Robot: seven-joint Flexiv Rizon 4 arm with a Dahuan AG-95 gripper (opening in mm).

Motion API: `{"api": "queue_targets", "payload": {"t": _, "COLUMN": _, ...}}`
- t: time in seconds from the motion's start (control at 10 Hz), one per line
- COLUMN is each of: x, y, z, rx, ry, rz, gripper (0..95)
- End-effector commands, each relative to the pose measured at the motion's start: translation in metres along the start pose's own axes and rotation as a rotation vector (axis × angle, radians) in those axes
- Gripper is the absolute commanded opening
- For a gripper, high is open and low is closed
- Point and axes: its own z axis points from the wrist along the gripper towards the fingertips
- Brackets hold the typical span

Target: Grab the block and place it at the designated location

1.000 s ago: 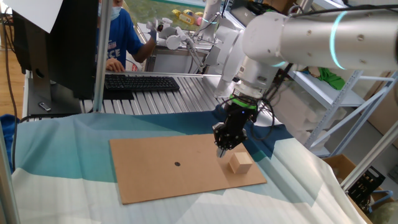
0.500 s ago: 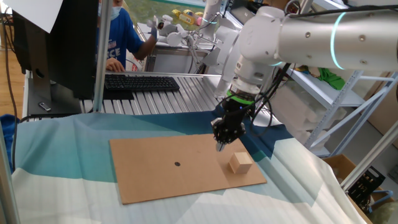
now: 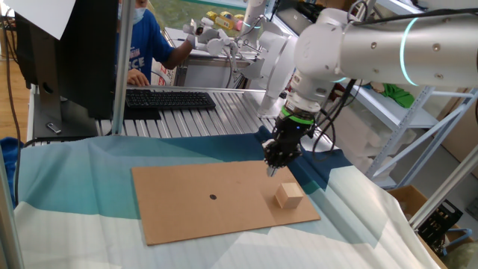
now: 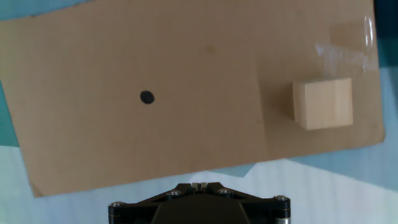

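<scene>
The block (image 3: 287, 195) is a plain light-tan wooden cube resting on the right part of the brown cardboard sheet (image 3: 187, 213). In the hand view the block (image 4: 323, 103) lies at the right. The designated location is a small dark dot (image 3: 213, 197) near the sheet's middle; in the hand view the dot (image 4: 146, 98) lies left of centre. My gripper (image 3: 271, 171) hangs above the sheet's far right edge, just behind and above the block, not touching it. Its fingertips (image 4: 199, 185) are pressed together with nothing between them.
The cardboard lies on a teal and white cloth (image 3: 75, 187). Clear tape (image 4: 348, 53) holds the sheet's corner near the block. A keyboard (image 3: 168, 99) and a person in blue (image 3: 142, 45) are behind the table. Metal shelving (image 3: 418, 112) stands at the right.
The gripper has risen a little and shifted slightly right and away from the sheet. The block and the sheet have not moved.
</scene>
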Motion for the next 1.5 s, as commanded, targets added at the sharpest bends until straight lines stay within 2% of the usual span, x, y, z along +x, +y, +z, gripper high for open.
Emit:
{"api": "queue_targets", "payload": {"t": 0.1, "x": -0.006, "y": -0.012, "z": -0.002, "rx": 0.009, "ry": -0.007, "rz": -0.032, "gripper": 0.0}}
{"api": "queue_targets", "payload": {"t": 0.3, "x": -0.013, "y": -0.023, "z": -0.004, "rx": 0.016, "ry": -0.009, "rz": -0.048, "gripper": 0.0}}
{"api": "queue_targets", "payload": {"t": 0.5, "x": -0.018, "y": -0.032, "z": -0.004, "rx": 0.045, "ry": -0.008, "rz": -0.060, "gripper": 0.0}}
{"api": "queue_targets", "payload": {"t": 1.1, "x": -0.041, "y": -0.065, "z": -0.004, "rx": 0.042, "ry": 0.009, "rz": -0.106, "gripper": 0.0}}
{"api": "queue_targets", "payload": {"t": 1.3, "x": -0.044, "y": -0.074, "z": 0.006, "rx": 0.040, "ry": -0.006, "rz": -0.123, "gripper": 0.0}}
{"api": "queue_targets", "payload": {"t": 1.4, "x": -0.041, "y": -0.079, "z": 0.018, "rx": 0.035, "ry": -0.030, "rz": -0.136, "gripper": 0.0}}
{"api": "queue_targets", "payload": {"t": 1.5, "x": -0.038, "y": -0.082, "z": 0.025, "rx": 0.023, "ry": -0.034, "rz": -0.135, "gripper": 0.0}}
